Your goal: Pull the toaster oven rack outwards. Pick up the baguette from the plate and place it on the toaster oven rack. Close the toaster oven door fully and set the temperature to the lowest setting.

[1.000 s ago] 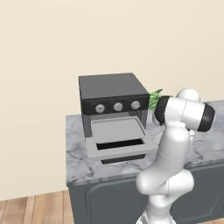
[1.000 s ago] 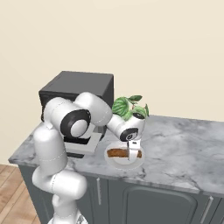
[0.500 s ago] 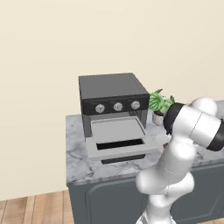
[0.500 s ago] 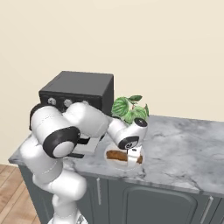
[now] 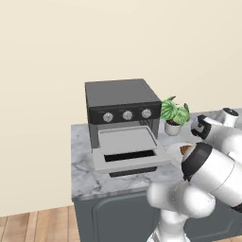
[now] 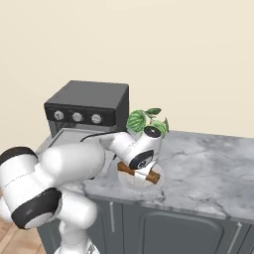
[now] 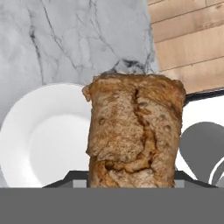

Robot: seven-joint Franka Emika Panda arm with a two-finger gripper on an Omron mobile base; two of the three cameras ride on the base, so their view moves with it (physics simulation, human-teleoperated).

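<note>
The baguette point(image 7: 135, 131), an orange-brown cracked loaf, sits between the jaws of my gripper point(image 7: 133, 177), which is shut on it over the white plate point(image 7: 39, 140). From the right base view, the gripper point(image 6: 143, 170) points down with the baguette point(image 6: 149, 175) held well above the plate point(image 6: 133, 182). The toaster oven point(image 5: 124, 101) stands at the counter's left with its door point(image 5: 130, 159) folded down flat. Its light-grey rack point(image 5: 126, 141) is pulled out over the door. One end of the baguette point(image 5: 185, 150) peeks out behind my arm.
A potted green plant point(image 5: 174, 113) stands right of the oven, close behind the plate; it is also in the right base view point(image 6: 146, 120). Three silver knobs point(image 5: 127, 115) line the oven's black strip. The marble counter point(image 6: 208, 168) stretches to the right.
The jaws have closed on the baguette. My arm's elbow has swung lower and outward while the hand stayed over the plate.
</note>
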